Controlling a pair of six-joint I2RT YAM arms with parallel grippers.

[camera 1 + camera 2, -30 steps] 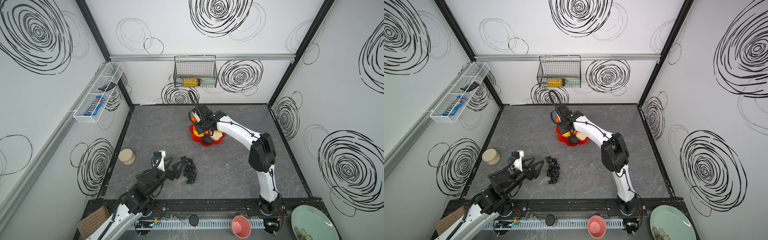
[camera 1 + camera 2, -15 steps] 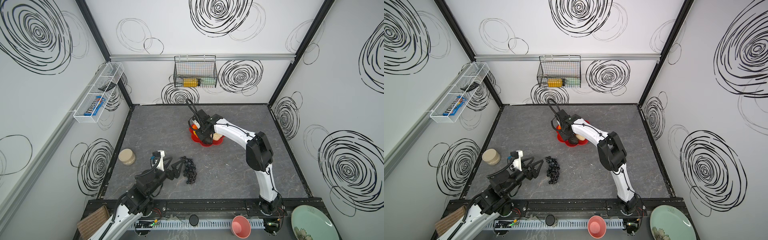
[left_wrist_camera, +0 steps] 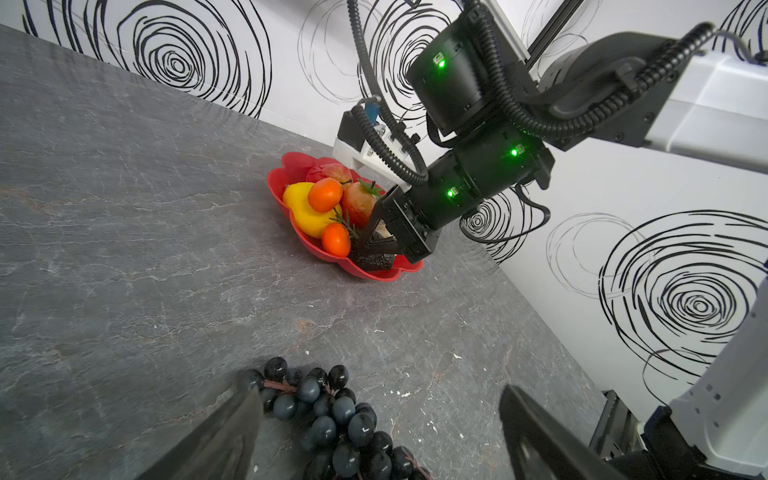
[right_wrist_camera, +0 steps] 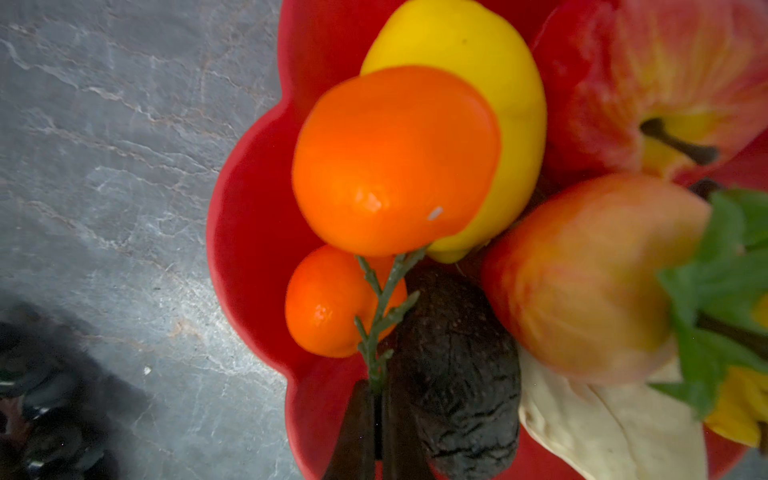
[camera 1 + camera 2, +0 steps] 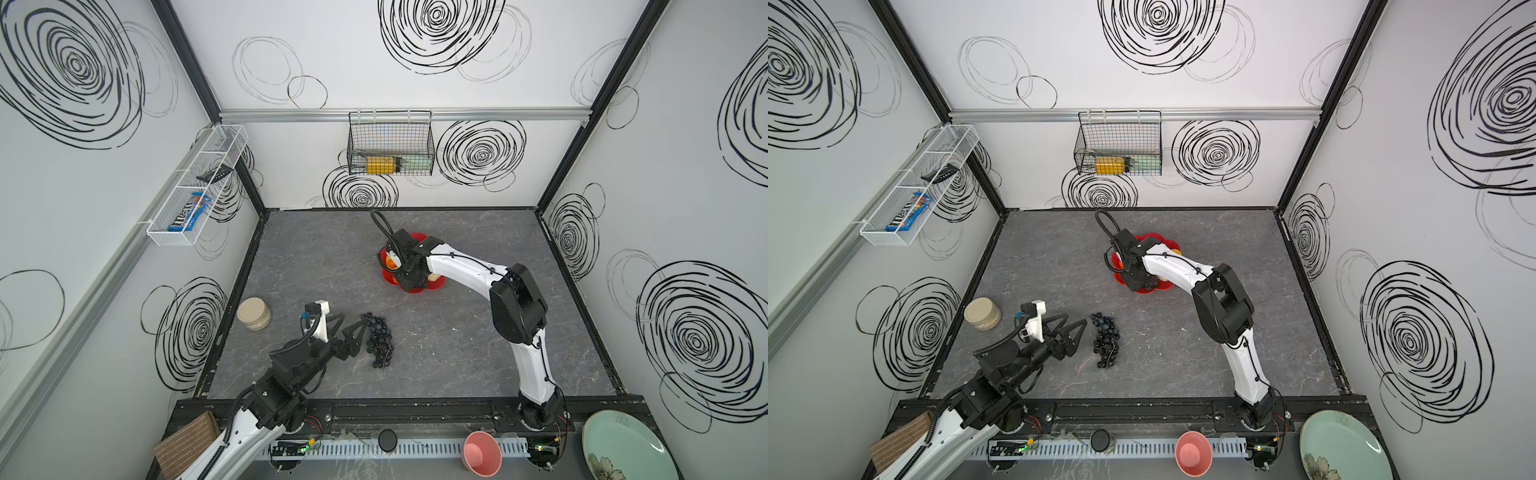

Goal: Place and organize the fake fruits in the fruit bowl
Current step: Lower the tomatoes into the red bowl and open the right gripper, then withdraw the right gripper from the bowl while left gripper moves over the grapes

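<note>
Toward the back of the grey marbled table (image 5: 457, 353), the red fruit bowl (image 5: 412, 289) (image 5: 1156, 237) sits under the right arm, which largely covers it in both top views. The right gripper (image 4: 376, 428) (image 3: 366, 246) reaches down into the bowl with its fingers pressed together, and the stem end of a green sprig (image 4: 384, 299) runs in between the tips, so it is pinched there. The sprig lies against two oranges: the larger orange (image 4: 395, 162) (image 3: 325, 194) rests on top of a lemon (image 4: 490, 62) (image 3: 305, 214), and the smaller orange (image 4: 328, 303) (image 3: 336, 240) sits lower, against the bowl's scalloped wall. Just beside the fingers lies the dark, wrinkled avocado (image 4: 461, 374) (image 3: 374, 262). Also in the bowl are a red apple (image 4: 673, 75) (image 3: 332, 171), a reddish fruit with green leaves (image 4: 582, 282) (image 3: 359, 203) and a cream wrinkled fruit (image 4: 602, 424). The grape bunch (image 5: 380, 338) (image 5: 1105, 338) (image 3: 332, 419) lies on the table well apart from the bowl, toward the front. The left gripper (image 5: 353, 320) (image 5: 1075, 319) (image 3: 380, 390) is held well above the table beside it with its fingers spread wide, holding nothing. In the left wrist view one end of the bunch falls between the two fingers, and neither finger touches a grape. Outside the front rail stand a pink cup (image 5: 482, 457) and a pale green plate (image 5: 623, 444).
</note>
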